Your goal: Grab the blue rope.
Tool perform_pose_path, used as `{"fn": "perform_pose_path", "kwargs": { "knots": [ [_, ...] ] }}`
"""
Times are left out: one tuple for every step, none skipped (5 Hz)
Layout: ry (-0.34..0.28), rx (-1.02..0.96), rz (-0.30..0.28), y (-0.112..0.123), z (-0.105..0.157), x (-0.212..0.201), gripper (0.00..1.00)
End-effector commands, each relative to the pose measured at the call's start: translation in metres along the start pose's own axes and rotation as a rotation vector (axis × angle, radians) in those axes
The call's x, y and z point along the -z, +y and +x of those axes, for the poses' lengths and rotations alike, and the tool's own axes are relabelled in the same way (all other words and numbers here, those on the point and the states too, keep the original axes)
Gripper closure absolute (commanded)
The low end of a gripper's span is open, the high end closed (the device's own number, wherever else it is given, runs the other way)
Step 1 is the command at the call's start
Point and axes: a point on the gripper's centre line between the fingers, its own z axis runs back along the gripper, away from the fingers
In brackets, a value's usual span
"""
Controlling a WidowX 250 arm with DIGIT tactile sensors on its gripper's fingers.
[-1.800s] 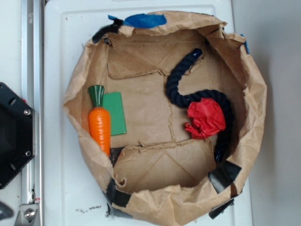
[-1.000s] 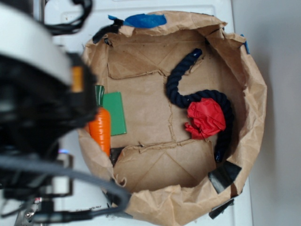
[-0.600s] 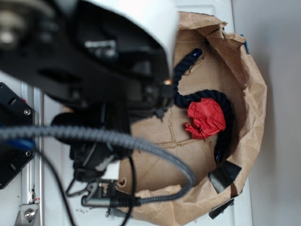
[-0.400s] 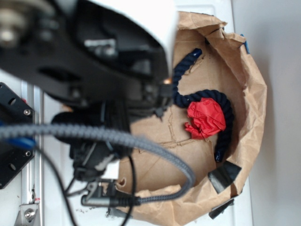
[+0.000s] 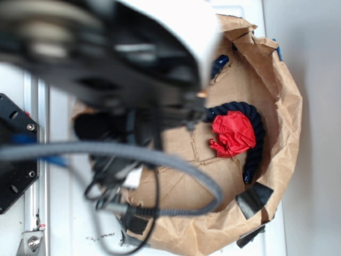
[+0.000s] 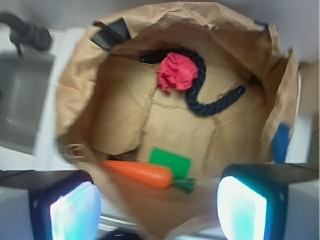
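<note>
Jaws stand wide apart, nothing between them. In the wrist view the gripper [image 6: 159,212] shows two pads [image 6: 75,210] at the bottom corners, both lit pale blue, with a big gap between them.

Directly in that gap: a toy carrot [image 6: 140,173], lying flat, green top pointing right. A green card [image 6: 170,163] sits just behind it, touching or nearly touching the carrot.

The blue rope [image 6: 210,97] is further back in the bag, well apart from the pads. It lies in a curve on the bag floor, one end out toward the right wall, the other part looping around a red crumpled wad [image 6: 177,72]. Rope and wad touch.

Everything sits inside a brown paper bag [image 6: 75,90] with its walls rolled down, patched with black tape [image 6: 111,31] at the rim.

Exterior view: the arm [image 5: 106,69] blurs out most of the left and centre of the frame, grey cable [image 5: 160,160] looping below it. Only part of the rope [image 5: 257,128] shows, curving around the red wad [image 5: 233,133] on the right side of the bag [image 5: 287,106]. Carrot and card are hidden by the arm here. Bag rests on a white surface [image 5: 64,213].
</note>
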Motion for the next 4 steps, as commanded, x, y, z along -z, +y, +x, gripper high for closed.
{"fn": "perform_pose_path", "kwargs": {
  "knots": [
    [-0.046, 0.369, -0.054, 0.021, 0.021, 0.006, 0.00],
    [-0.075, 0.517, -0.088, 0.041, 0.031, 0.024, 0.00],
    [-0.085, 0.556, -0.030, 0.051, 0.038, 0.041, 0.00],
    [-0.097, 0.601, -0.049, 0.053, 0.046, 0.073, 0.00]
  ]
}}
